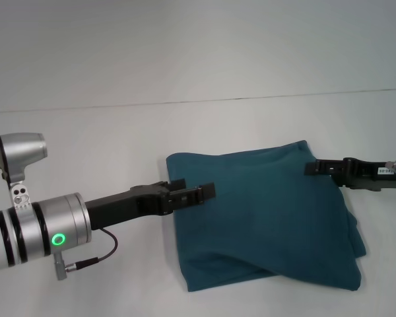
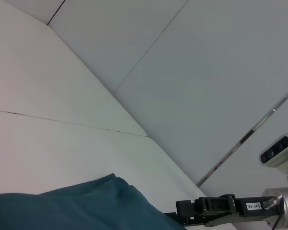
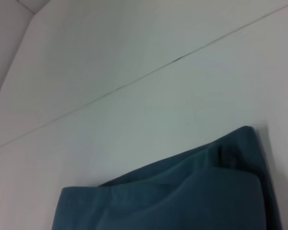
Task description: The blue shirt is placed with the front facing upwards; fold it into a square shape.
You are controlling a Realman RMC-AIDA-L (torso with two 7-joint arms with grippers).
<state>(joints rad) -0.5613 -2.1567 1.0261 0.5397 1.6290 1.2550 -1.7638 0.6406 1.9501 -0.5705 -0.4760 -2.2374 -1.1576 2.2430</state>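
The blue shirt (image 1: 264, 218) lies folded into a rough square on the white table, plain side up, with no lettering showing. Its bottom right corner bulges in loose layers. My left gripper (image 1: 195, 189) hovers over the shirt's left edge, open, with nothing between its fingers. My right gripper (image 1: 308, 168) is over the shirt's upper right part and holds no cloth that I can see. The left wrist view shows an edge of the shirt (image 2: 62, 211) and, farther off, the right gripper (image 2: 180, 211). A folded corner of the shirt (image 3: 182, 196) fills the lower part of the right wrist view.
The white table (image 1: 185, 66) stretches behind and beside the shirt, with a thin seam line (image 1: 251, 99) running across it. A black cable (image 1: 105, 247) loops under my left wrist.
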